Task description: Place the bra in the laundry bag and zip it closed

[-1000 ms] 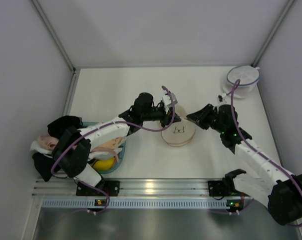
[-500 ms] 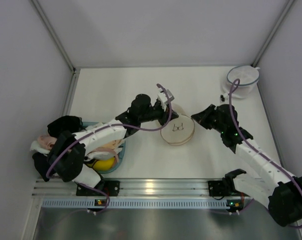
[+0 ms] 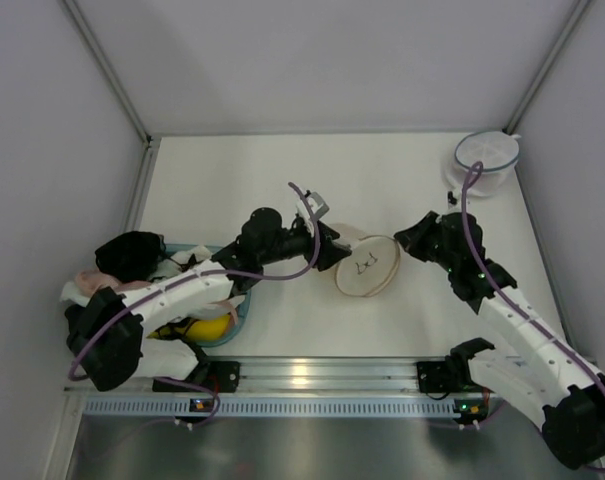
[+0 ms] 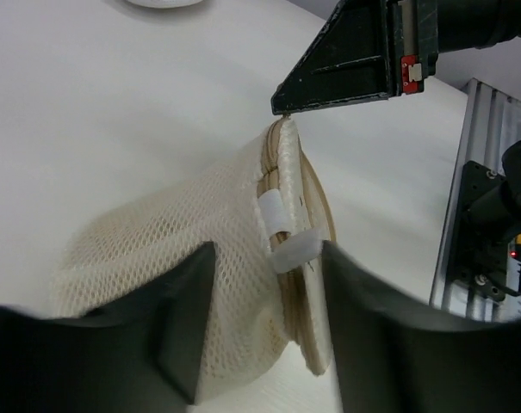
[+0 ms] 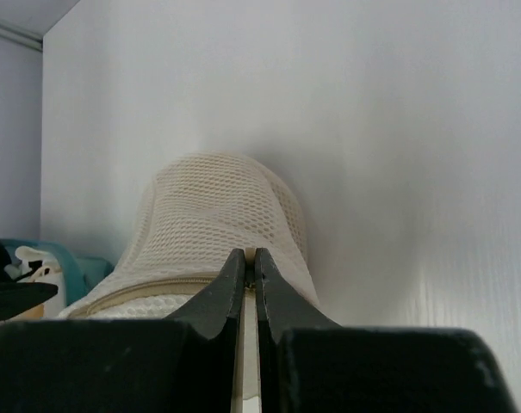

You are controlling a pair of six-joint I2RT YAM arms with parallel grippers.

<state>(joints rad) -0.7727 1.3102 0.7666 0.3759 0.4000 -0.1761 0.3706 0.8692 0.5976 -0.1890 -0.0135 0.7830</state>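
Observation:
The laundry bag (image 3: 367,268), round white mesh with a tan zip rim, stands tilted on its edge at mid-table, its lid with the dark mark facing up. My right gripper (image 3: 400,240) is shut on the top of its rim; in the right wrist view the jaws (image 5: 250,258) pinch the zip edge in front of the mesh dome (image 5: 213,202). My left gripper (image 3: 329,248) sits at the bag's left side, open, its fingers (image 4: 187,327) straddling the mesh (image 4: 157,249) and a white tab. The mustard-yellow bra (image 3: 210,328) lies in the teal basket at the left.
The teal basket (image 3: 240,312) also holds peach and pink garments (image 3: 92,285) and a dark one. A second round bag with a blue rim (image 3: 487,160) stands at the far right corner. White walls close in the table; an aluminium rail (image 3: 302,375) runs along the near edge.
My left gripper has opened and drawn back to the left. The right gripper has closed on the rim, and the bag has shifted right and tipped up on edge.

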